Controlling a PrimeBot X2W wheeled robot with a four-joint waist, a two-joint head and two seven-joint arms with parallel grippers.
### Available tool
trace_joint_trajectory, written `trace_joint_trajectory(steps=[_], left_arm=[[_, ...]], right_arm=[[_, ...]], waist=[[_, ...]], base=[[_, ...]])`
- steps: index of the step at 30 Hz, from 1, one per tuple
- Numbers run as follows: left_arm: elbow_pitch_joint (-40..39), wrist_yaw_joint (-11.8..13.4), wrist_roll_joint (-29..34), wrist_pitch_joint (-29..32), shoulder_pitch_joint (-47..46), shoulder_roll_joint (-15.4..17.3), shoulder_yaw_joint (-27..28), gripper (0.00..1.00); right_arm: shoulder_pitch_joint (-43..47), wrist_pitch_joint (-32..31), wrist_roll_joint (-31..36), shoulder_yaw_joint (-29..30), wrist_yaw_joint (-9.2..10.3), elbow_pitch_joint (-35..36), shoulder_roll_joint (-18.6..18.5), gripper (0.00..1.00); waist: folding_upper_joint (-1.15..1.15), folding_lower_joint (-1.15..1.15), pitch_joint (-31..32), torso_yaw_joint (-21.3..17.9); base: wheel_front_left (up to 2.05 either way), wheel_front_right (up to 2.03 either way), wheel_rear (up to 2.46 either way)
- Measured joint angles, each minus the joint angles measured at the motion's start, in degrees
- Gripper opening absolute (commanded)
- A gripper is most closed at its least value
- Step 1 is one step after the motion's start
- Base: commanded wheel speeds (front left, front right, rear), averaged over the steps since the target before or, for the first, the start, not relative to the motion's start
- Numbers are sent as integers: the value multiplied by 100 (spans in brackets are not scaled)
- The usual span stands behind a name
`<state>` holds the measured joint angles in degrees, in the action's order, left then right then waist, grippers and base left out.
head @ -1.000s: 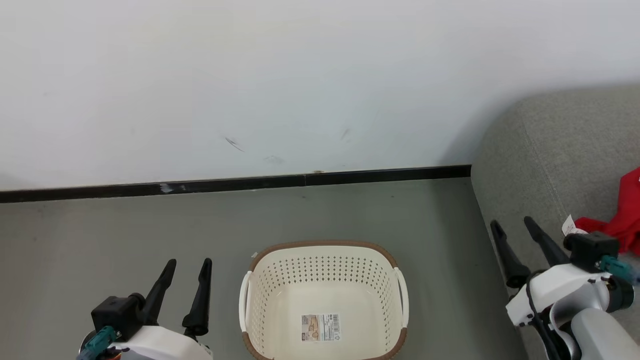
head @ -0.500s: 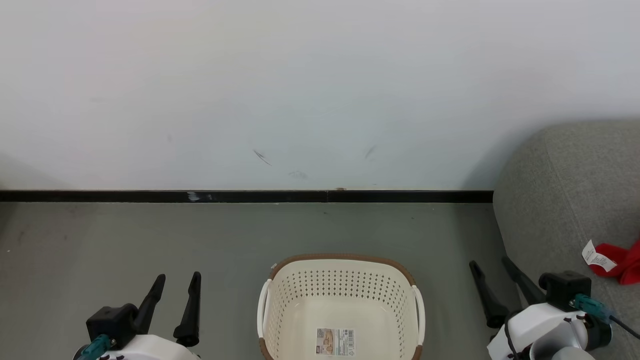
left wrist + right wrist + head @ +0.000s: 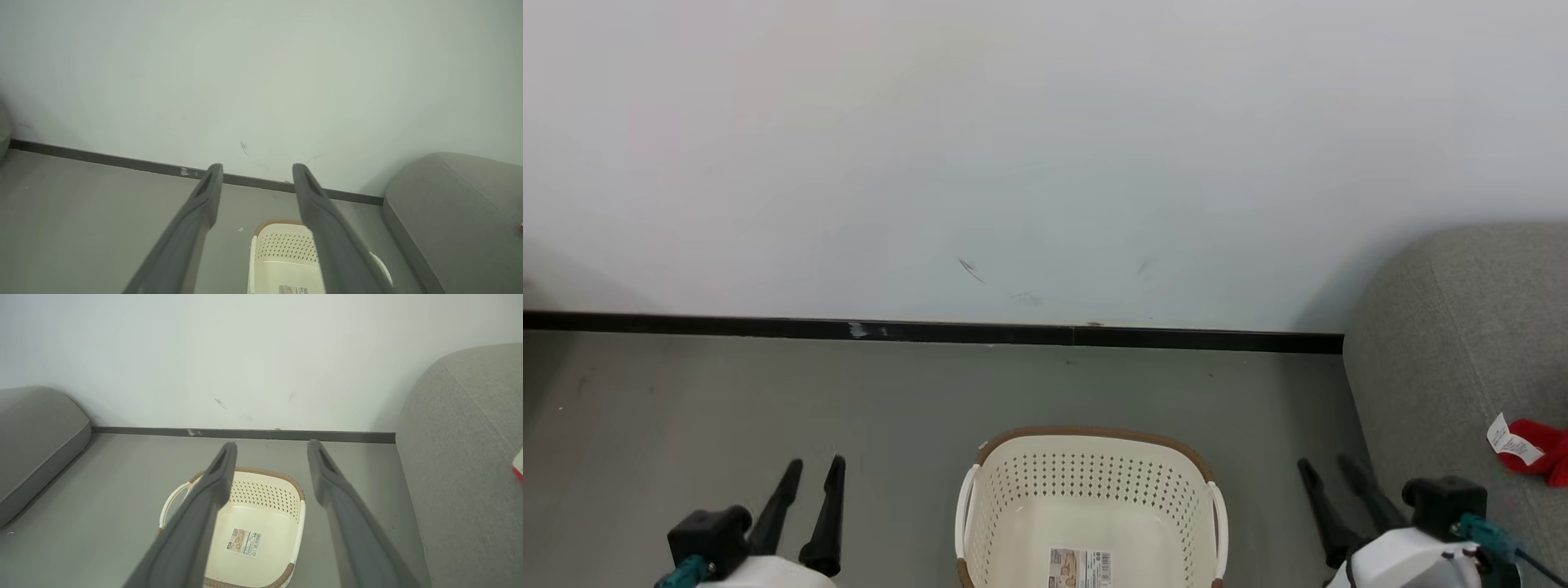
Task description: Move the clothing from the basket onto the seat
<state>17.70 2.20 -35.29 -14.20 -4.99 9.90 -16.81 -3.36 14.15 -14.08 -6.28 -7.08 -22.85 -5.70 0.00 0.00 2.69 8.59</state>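
Observation:
The cream basket [image 3: 1088,478] stands on the floor between my arms, holding nothing but a paper label stuck to its bottom. Red clothing [image 3: 1542,445] with a white care label lies on the grey seat [image 3: 1445,351] at the right edge. My left gripper [image 3: 815,465] hangs open over bare floor left of the basket. My right gripper [image 3: 1325,465] is open too, between the basket and the seat's side. The left wrist view shows open fingers [image 3: 212,183] above the basket [image 3: 282,249]. In the right wrist view the gripper [image 3: 272,445] points over the basket [image 3: 265,492].
A white wall with a black skirting board [image 3: 931,331] closes off the floor behind the basket. A second grey cushion [image 3: 36,433] lies at the left in the right wrist view. Grey floor [image 3: 686,400] spreads to the left of the basket.
The head camera has swung, shifting basket and seat down and right. My right gripper has drawn back from the clothing on the seat to the floor beside it. Both finger pairs look slightly narrower.

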Motion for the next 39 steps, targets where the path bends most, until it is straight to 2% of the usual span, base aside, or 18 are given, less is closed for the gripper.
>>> trace_joint_trajectory(steps=[5,9,25,30,39], left_arm=[[250,0,-21,10,284,-192,-87,0],[270,-10,-181,98,310,-214,-35,0],[272,-143,-1045,376,298,-290,240,0],[270,-193,-1325,477,296,-311,360,0],[237,-287,-1872,661,294,-385,584,0]], right_arm=[[281,-4,-18,-40,1,-245,138,0],[286,-60,-172,57,1,-266,151,0],[194,-480,-1411,413,1,-268,171,0],[180,-624,-1792,497,1,-211,183,0],[167,-838,-2482,595,1,-107,205,0]], waist=[[0,0,0,1],[0,0,-1,-1],[0,5,-14,-62],[0,24,-20,-113],[0,72,-21,-232]], base=[[0,0,0],[0,0,0],[0,0,0],[0,0,0],[0,0,0]])
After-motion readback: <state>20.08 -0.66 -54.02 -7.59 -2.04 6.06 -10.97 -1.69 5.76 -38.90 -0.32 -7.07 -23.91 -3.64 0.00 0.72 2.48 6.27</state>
